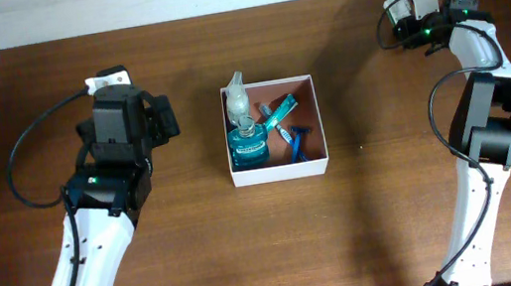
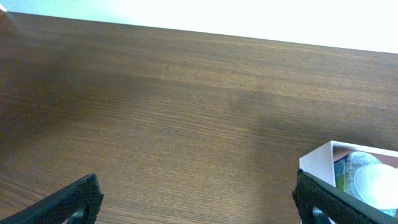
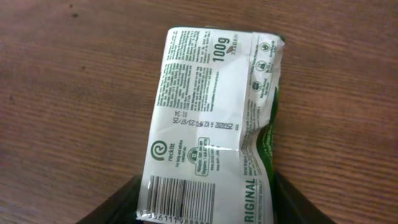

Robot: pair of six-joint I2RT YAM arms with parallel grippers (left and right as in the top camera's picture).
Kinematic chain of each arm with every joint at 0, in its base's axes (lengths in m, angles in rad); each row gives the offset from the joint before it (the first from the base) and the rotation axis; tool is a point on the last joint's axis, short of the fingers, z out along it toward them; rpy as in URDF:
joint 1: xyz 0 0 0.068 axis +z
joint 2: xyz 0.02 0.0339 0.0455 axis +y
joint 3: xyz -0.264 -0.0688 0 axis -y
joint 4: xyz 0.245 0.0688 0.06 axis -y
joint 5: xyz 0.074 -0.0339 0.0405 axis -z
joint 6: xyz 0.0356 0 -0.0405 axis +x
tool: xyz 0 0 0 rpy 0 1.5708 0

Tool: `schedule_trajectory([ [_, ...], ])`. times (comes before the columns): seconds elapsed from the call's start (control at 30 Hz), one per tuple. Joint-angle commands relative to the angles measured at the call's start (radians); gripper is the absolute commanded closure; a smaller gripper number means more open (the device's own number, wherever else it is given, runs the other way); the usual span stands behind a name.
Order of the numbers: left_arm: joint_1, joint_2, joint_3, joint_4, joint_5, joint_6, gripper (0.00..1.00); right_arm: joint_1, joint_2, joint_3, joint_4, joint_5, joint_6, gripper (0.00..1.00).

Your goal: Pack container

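The right end effector [image 3: 205, 202] is closing on the green-and-white packet [image 3: 211, 112], whose long axis points away from it; the left end effector [image 2: 196, 186] gapes wide, left of the container [image 1: 280, 172].

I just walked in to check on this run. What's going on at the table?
The robot is packing toiletries into the white-walled container at the middle of the table. A blue bottle, a blue razor and a teal tube already lie in it. The right gripper is at the far right corner, its fingers on either side of a green-and-white packet lying there; whether it is gripped yet is unclear. The left gripper hangs open beside the container.
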Motion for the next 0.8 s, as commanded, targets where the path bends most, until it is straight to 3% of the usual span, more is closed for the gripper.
schedule_trajectory([
  [0.0,0.003,-0.008,0.01,0.002,-0.011,0.005,0.01,0.006,0.009,0.018,0.008,0.055,0.048,0.54],
  [0.37,0.003,-0.008,0.01,0.002,-0.011,0.005,0.01,0.008,-0.026,0.018,0.003,0.053,0.129,0.68],
  [0.77,0.003,-0.008,0.01,0.002,-0.011,0.005,0.01,0.072,-0.177,0.018,-0.206,0.054,0.129,0.68],
])
